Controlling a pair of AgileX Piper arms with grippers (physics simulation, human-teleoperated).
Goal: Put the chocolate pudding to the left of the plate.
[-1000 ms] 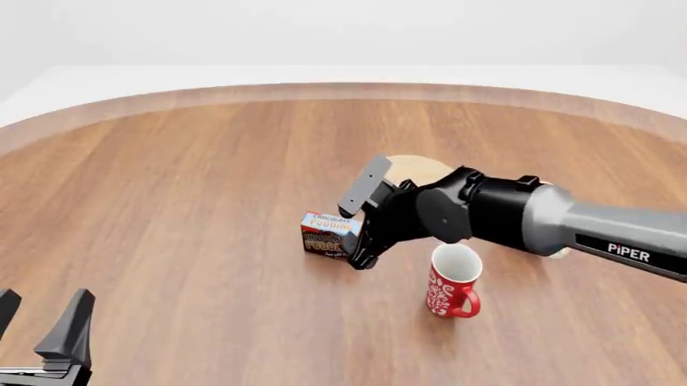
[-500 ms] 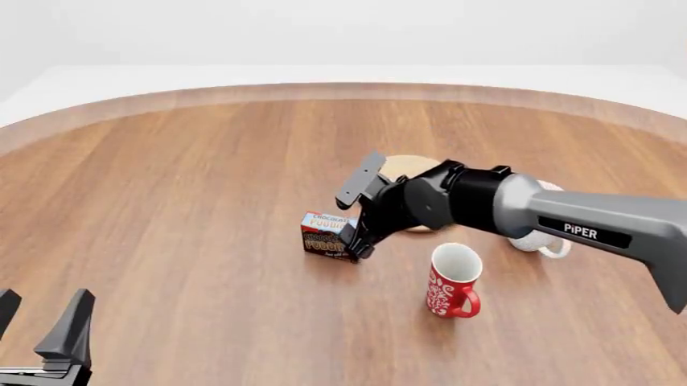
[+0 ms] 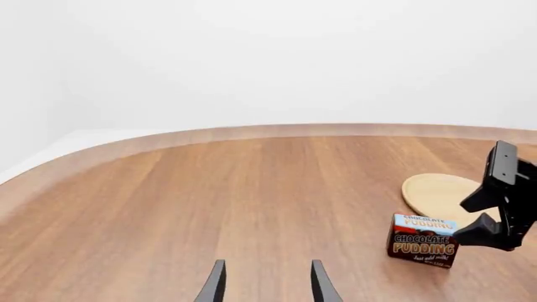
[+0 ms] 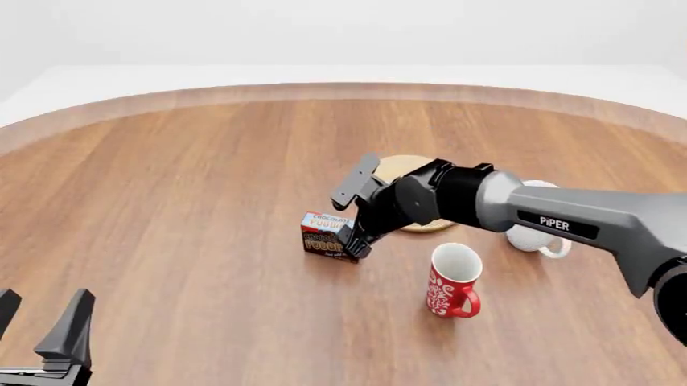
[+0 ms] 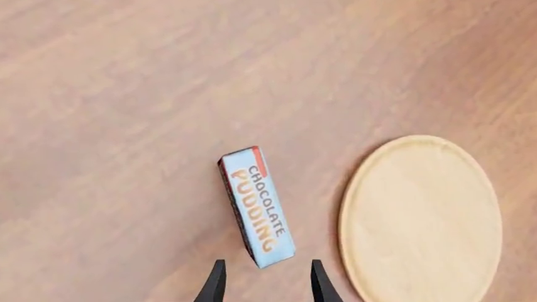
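Brown pudding carton: the chocolate pudding (image 3: pixel 424 240) stands just beside the plate (image 3: pixel 441 193) on the tabletop (image 3: pixel 251 189), left tool (image 3: pixel 268 284) spread, empty. From the front, the right tool (image 4: pixel 355 211) gapes beside it, gripping nothing. Its wrist view suggests lifting straight clear, lest a finger topple the carton.
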